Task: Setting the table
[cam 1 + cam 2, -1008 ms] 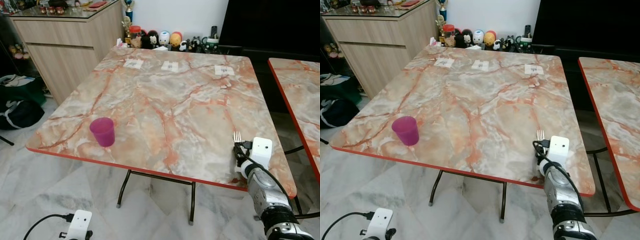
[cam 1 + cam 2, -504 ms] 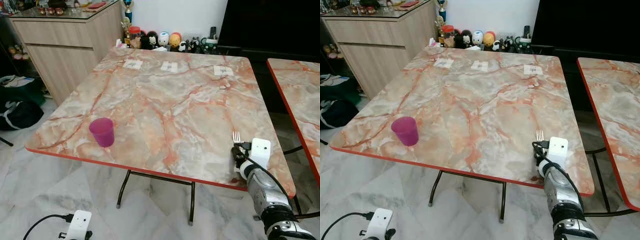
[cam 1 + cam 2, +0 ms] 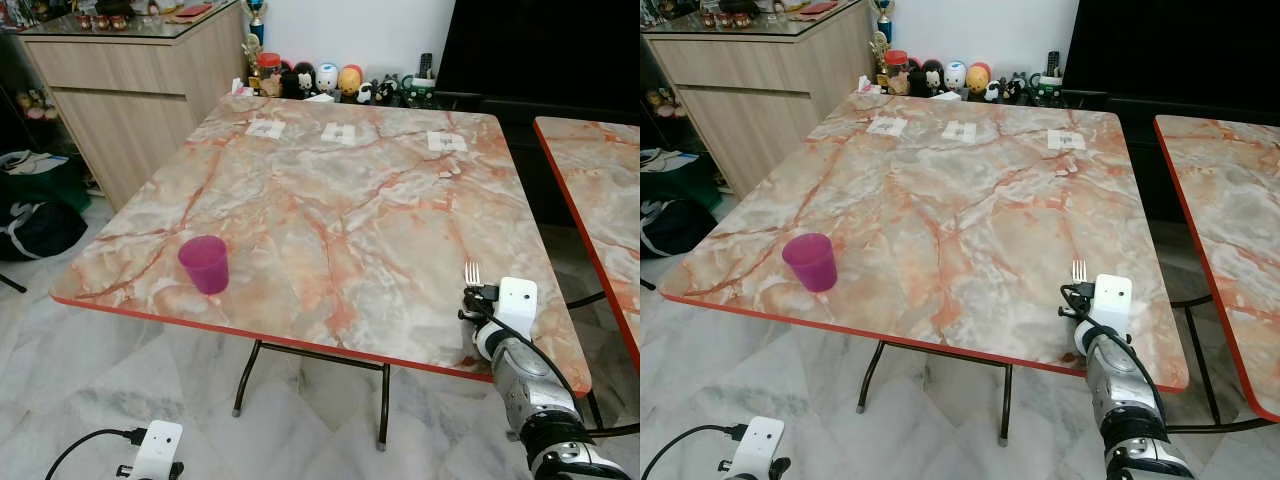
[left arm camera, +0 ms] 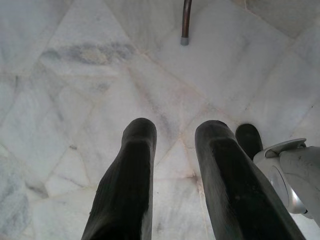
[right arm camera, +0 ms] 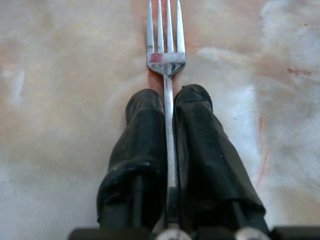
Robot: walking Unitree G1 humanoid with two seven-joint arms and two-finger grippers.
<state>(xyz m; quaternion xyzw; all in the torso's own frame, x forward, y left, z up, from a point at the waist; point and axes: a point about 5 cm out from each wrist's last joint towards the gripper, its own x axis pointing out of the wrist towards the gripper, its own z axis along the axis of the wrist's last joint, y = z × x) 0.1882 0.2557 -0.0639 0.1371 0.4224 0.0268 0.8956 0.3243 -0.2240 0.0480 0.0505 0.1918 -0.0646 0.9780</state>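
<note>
A silver fork point(image 5: 165, 47) sticks out from between the two black fingers of my right gripper point(image 5: 168, 97), which is shut on its handle. The tines point(image 3: 472, 271) point toward the far side of the marble table point(image 3: 330, 190), just above its near right corner. A purple plastic cup point(image 3: 205, 263) stands upright near the table's front left edge. My left gripper point(image 4: 176, 131) hangs low over the tiled floor, its fingers apart and holding nothing.
Small paper cards point(image 3: 339, 132) lie along the table's far edge, with toy figures point(image 3: 328, 77) behind them. A wooden cabinet point(image 3: 130, 90) stands at the left, a second marble table point(image 3: 600, 180) at the right. A dark bag point(image 3: 35, 222) lies on the floor at left.
My right gripper with the fork has edged slightly leftward over the table corner. The cup has not moved.
</note>
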